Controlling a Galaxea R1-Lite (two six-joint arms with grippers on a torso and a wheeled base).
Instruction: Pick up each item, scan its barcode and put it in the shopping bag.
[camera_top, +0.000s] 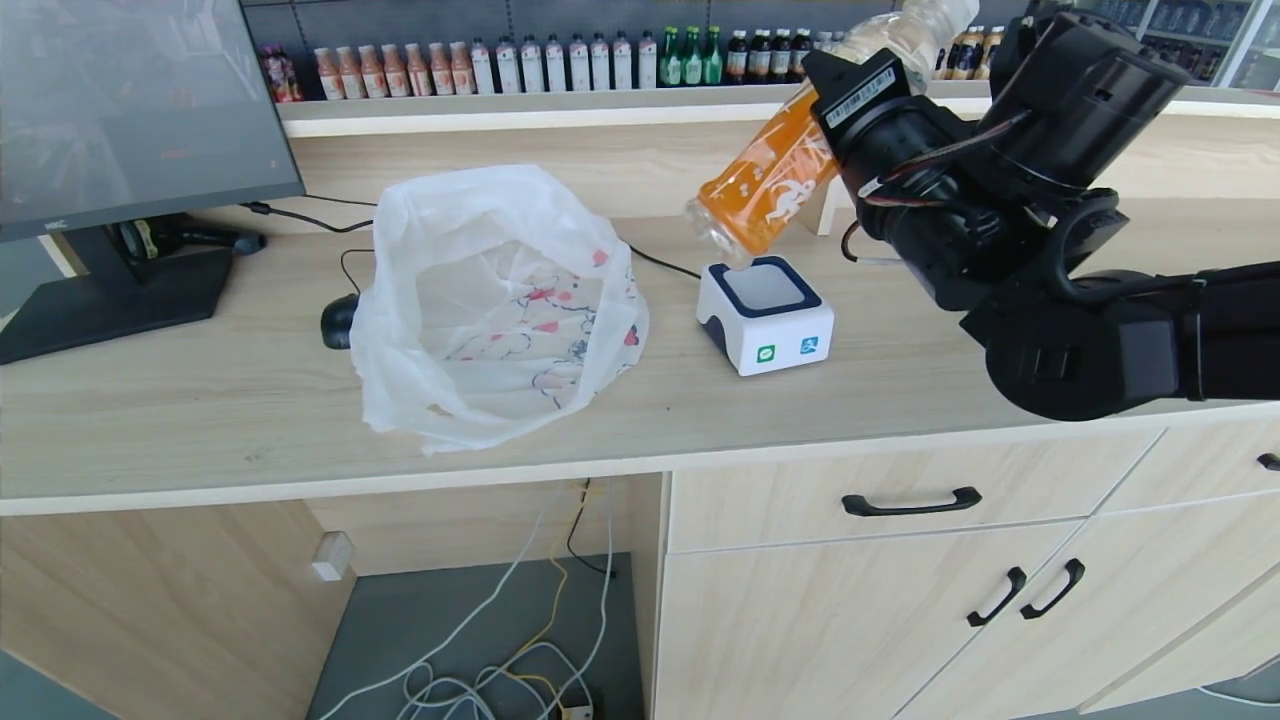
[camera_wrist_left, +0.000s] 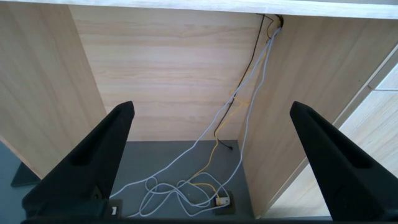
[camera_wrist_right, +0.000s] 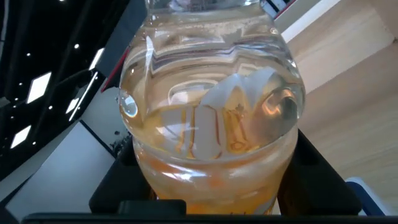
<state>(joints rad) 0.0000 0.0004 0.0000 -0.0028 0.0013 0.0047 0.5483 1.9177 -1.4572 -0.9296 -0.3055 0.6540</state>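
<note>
My right gripper (camera_top: 850, 110) is shut on an orange drink bottle (camera_top: 770, 185), which is tilted with its base pointing down just above the white barcode scanner (camera_top: 766, 315) on the counter. In the right wrist view the bottle (camera_wrist_right: 214, 124) sits between the fingers (camera_wrist_right: 311, 180), its clear upper part and orange liquid close to the lens. The white plastic shopping bag (camera_top: 495, 300) stands open on the counter to the left of the scanner. My left gripper (camera_wrist_left: 211, 162) hangs open below the counter, facing the cable recess.
A monitor (camera_top: 130, 110) stands at the counter's back left, with a black mouse (camera_top: 338, 320) beside the bag. A shelf of bottles (camera_top: 560, 60) runs along the back. Drawers and cabinet doors (camera_top: 910, 500) lie under the counter; cables (camera_wrist_left: 205, 180) trail on the floor.
</note>
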